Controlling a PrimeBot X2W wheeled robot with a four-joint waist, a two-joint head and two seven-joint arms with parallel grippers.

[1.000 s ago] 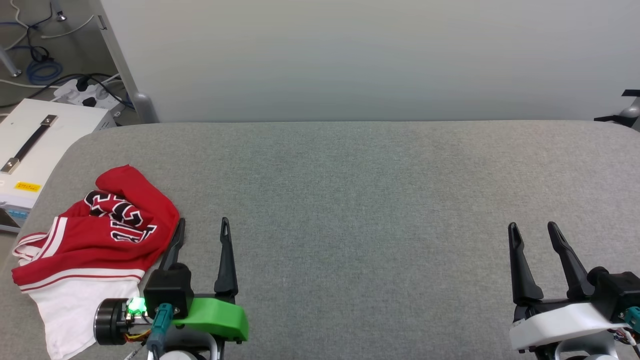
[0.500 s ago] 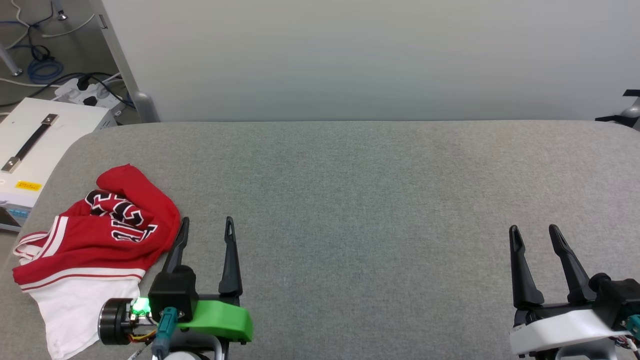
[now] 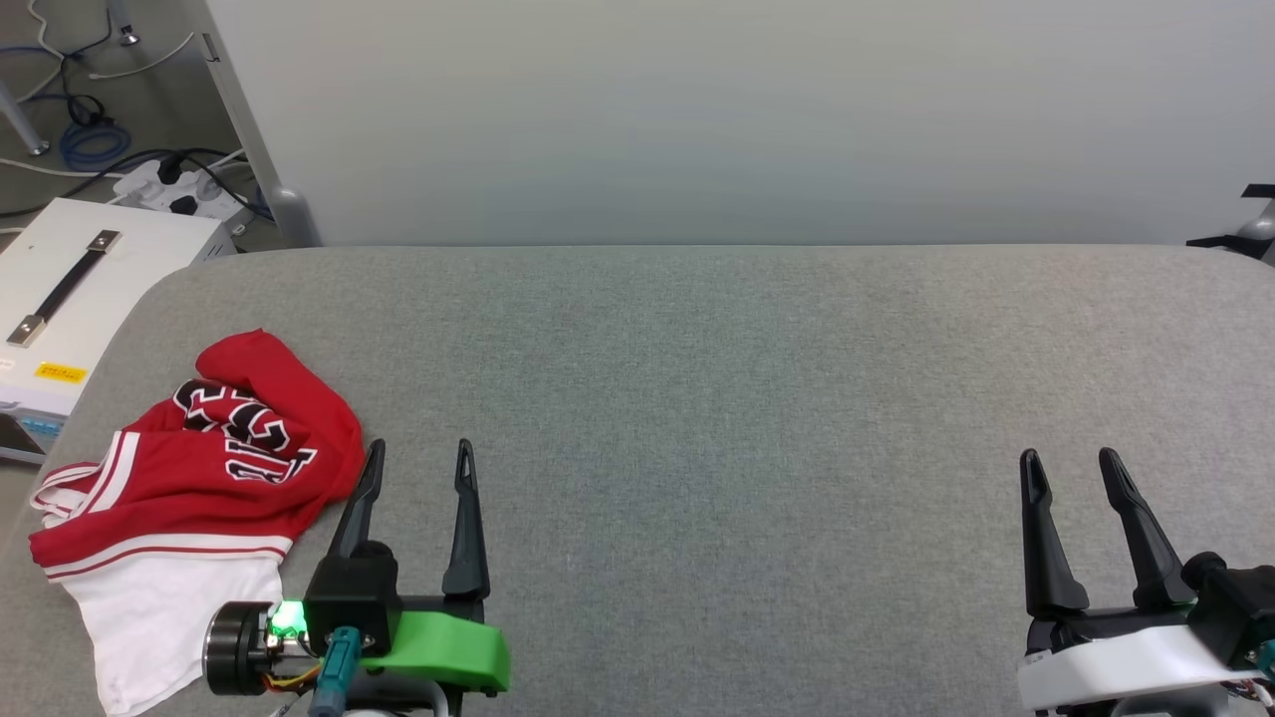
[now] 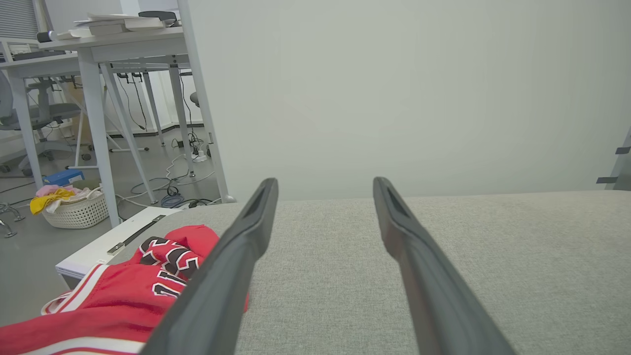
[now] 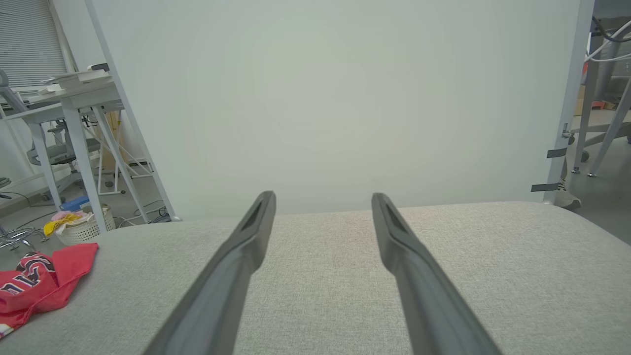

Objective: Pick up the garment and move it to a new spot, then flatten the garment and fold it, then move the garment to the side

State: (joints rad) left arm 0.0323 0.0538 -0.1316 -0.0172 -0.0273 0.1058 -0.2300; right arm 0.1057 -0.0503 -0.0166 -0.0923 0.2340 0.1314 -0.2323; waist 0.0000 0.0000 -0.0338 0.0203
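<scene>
The garment [image 3: 199, 498], a red jersey with a white part, striped trim and black white-outlined letters, lies crumpled at the left end of the grey padded table [image 3: 717, 398]. It also shows at the lower left of the left wrist view [image 4: 123, 291] and at the far left of the right wrist view [image 5: 39, 286]. My left gripper [image 3: 418, 458] stands open just right of the garment's edge, with nothing between its fingers [image 4: 236, 256]. My right gripper [image 3: 1071, 463] is open and empty near the table's right front, far from the garment.
A white case with a black handle [image 3: 70, 289] stands off the table's left edge, with cables and a power strip [image 3: 179, 184] on the floor behind. A white wall panel [image 3: 737, 119] backs the table. A basket of cloths [image 4: 74, 207] sits on the floor.
Both grippers have drawn back slightly toward the table's front edge, the left one also drifting right, away from the garment. The garment lies unchanged.
</scene>
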